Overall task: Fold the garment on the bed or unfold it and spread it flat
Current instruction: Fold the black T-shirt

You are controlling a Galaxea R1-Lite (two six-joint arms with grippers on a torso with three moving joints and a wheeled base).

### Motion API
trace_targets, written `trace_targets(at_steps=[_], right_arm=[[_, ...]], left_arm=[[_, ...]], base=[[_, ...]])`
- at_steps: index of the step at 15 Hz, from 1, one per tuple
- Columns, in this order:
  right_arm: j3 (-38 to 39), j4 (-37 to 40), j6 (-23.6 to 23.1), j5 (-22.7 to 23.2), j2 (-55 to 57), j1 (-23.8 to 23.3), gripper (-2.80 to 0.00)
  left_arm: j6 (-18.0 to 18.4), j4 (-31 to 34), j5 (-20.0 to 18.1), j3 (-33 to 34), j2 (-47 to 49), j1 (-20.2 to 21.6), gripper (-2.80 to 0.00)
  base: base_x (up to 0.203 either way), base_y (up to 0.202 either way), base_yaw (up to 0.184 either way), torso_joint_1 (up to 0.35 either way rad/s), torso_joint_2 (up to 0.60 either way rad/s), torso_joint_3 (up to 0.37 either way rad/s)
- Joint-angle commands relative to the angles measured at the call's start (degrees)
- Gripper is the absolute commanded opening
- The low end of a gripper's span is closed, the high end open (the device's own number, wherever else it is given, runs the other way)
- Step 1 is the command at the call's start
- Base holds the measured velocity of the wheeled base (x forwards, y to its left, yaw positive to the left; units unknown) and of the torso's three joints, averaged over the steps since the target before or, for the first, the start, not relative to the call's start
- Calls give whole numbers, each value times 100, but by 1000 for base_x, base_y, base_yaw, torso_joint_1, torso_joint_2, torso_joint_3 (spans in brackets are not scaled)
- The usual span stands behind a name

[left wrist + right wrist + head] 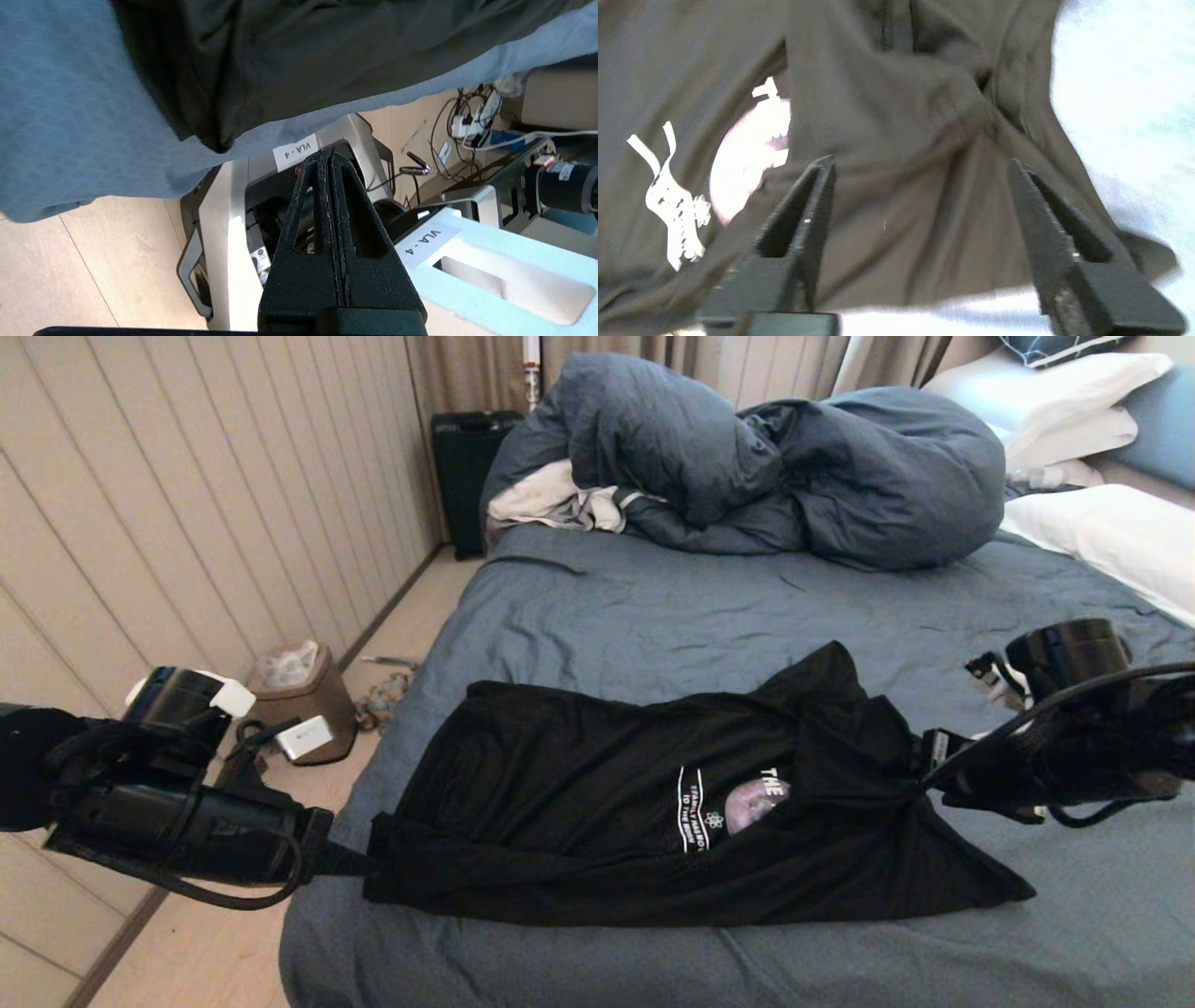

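"VLA-4" labels point(295, 151) on robot base point(224, 224), "THE" on garment point(560, 784)

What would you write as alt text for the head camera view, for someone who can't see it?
A black T-shirt with a grey moon print lies crumpled across the near part of a bed's slate-blue sheet, the left gripper at its left edge and the right gripper at its right. A bunched dark-blue duvet and white pillows sit at the far end.

A fold of the black T-shirt point(597, 784) covers part of its moon print point(754, 803), and we cannot read the small white words point(693, 807). The bed point(653, 607) runs off the picture's edge.
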Motion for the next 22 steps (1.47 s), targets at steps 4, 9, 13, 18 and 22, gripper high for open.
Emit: trace_targets(at_steps=[4, 9, 13, 18, 22], right_arm=[[219, -515, 42, 30, 423, 140, 0], [335, -874, 100, 10, 495, 177, -280], [320, -894, 283, 10, 305, 178, -280], [283, -877, 540, 34, -227, 387, -280], [-608, -843, 966, -109, 137, 1212, -280]], left_arm=[[20, 26, -55, 35, -11, -9, -280], [20, 27, -55, 35, -19, -15, -280], [22, 32, -55, 39, 7, -15, -280], [20, 44, -55, 35, -26, -24, -280], [-19, 38, -64, 35, 17, -24, -280]], base=[[0, 0, 0, 0, 0, 0], [0, 0, 0, 0, 0, 0], [0, 0, 0, 0, 0, 0], [0, 0, 0, 0, 0, 0], [0, 0, 0, 0, 0, 0]])
